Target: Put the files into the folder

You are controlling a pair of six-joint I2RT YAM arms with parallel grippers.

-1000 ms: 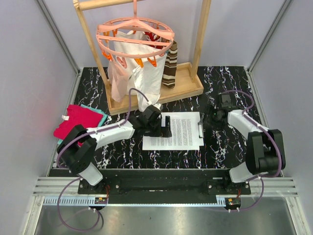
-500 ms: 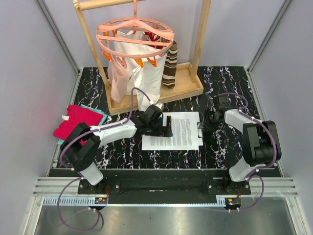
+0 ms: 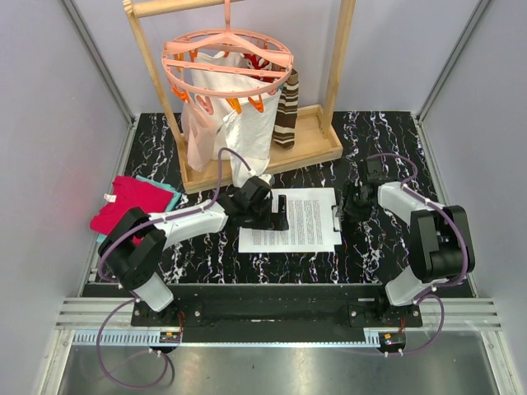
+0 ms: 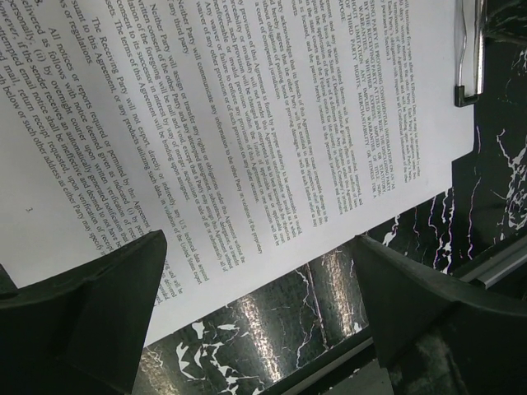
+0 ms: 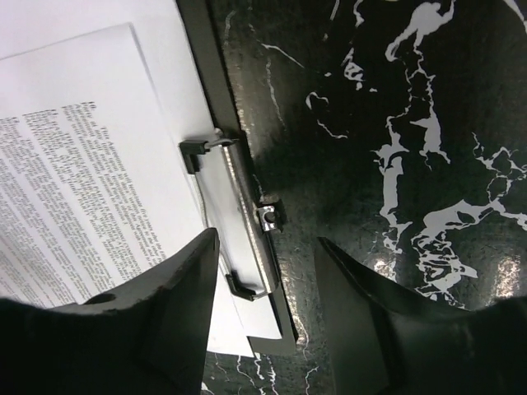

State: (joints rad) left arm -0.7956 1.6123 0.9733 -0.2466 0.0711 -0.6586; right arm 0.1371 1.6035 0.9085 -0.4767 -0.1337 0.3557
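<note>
The files (image 3: 306, 220) are white printed sheets lying flat mid-table on the folder, of which only a black edge (image 5: 200, 66) and its metal clip (image 5: 245, 220) show along the sheets' right side. My left gripper (image 3: 278, 216) hovers low over the sheets' left part, wide open. In the left wrist view the files (image 4: 247, 123) fill the frame, their near edge running between the left gripper's (image 4: 259, 284) fingers, which hold nothing. My right gripper (image 3: 345, 206) is at the clip (image 3: 337, 216). In its wrist view the right gripper (image 5: 268, 276) stands open, astride the clip's near end.
A wooden rack (image 3: 317, 144) at the back carries a pink round hanger (image 3: 226, 62), a white cloth bag (image 3: 218, 123) and a striped cloth (image 3: 287, 111). Red and teal folded cloths (image 3: 132, 204) lie at the left. A metal rail (image 4: 494, 271) borders the table's near edge.
My right gripper has hardly moved and its jaws have narrowed. The sheets have shifted very slightly left. The left arm has hardly moved.
</note>
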